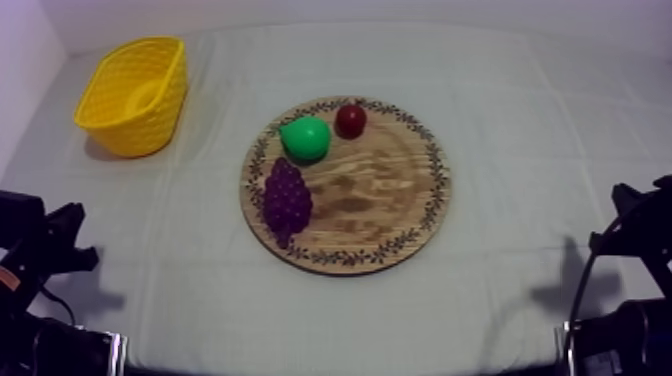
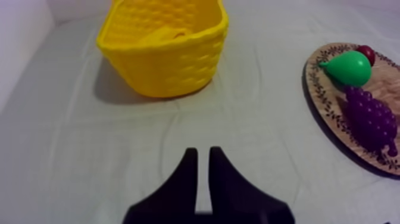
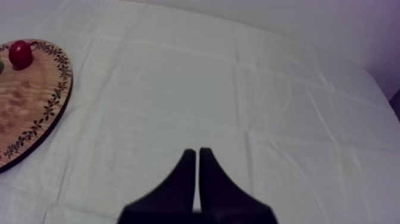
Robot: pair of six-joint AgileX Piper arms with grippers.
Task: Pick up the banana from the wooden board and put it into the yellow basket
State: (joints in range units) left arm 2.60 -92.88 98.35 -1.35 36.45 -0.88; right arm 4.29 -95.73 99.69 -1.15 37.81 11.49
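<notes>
Our left gripper (image 2: 202, 155) and right gripper (image 3: 197, 154) sit closed, empty, low over the surface (image 1: 530, 140). The banana (image 2: 168, 34) lies inside the yellow basket (image 2: 172, 74), off the wooden board (image 1: 400, 205).

Yellow lattice is covering the basket (image 1: 150, 112); dark leaves are ringing the wooden board (image 1: 380, 200); a green pear (image 1: 305, 138), purple grapes (image 1: 286, 197) and a small red fruit (image 1: 350, 120) are showing.

A robot test lab: a cloth-covered worktop (image 1: 520, 150), a bare pale wall (image 1: 20, 70) beside it, a toy pear (image 1: 305, 138) on a wooden board (image 1: 380, 200).
</notes>
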